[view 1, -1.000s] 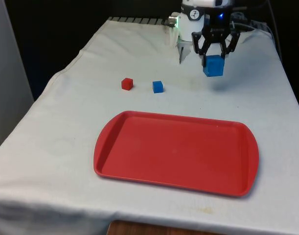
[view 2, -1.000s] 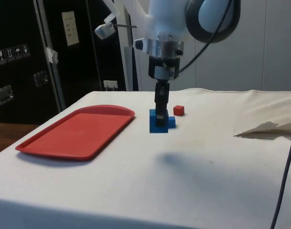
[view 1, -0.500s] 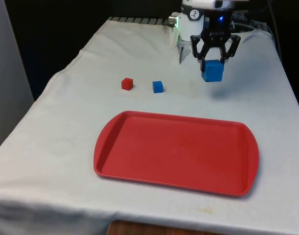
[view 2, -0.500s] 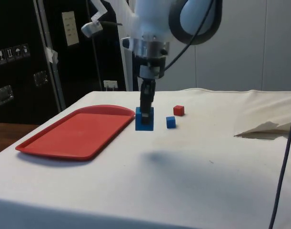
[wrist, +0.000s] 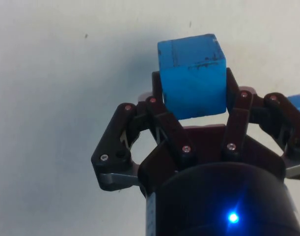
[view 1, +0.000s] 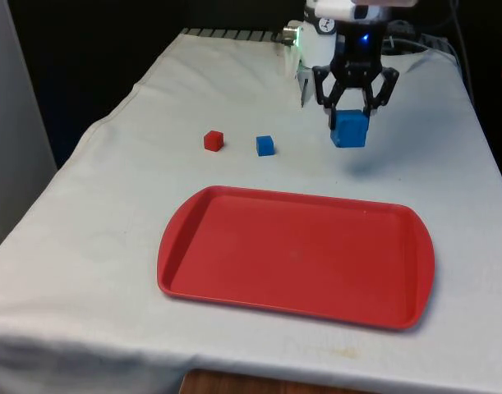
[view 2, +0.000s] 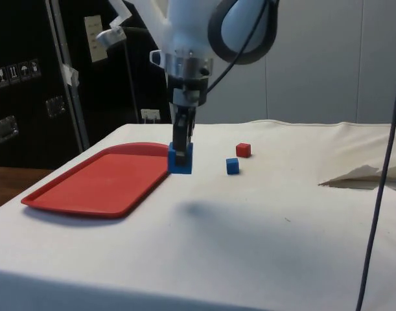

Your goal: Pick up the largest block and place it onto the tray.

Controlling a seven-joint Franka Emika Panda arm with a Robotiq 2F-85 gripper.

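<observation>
Black two-finger tool (view 1: 350, 115) pinching large blue cube block (view 1: 349, 130) on opposite flat faces, lifted above white-clothed worktop (view 1: 135, 205), just beyond far edge of red plastic tray (view 1: 185, 279). Block likely light, rigid (scuffed faces, probably wood or foam); mid-face grip looks secure.

Gripper (wrist: 193, 98) clamping large blue block (wrist: 191, 75), white cloth (wrist: 66, 73) seemingly below

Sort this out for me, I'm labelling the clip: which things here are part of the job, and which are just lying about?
Part of the job:
- large blue cube block, clamped in the black two-finger gripper above the cloth
- red plastic tray, nothing on it

Lying about:
- small blue cube on the cloth
- small red cube beside it
</observation>
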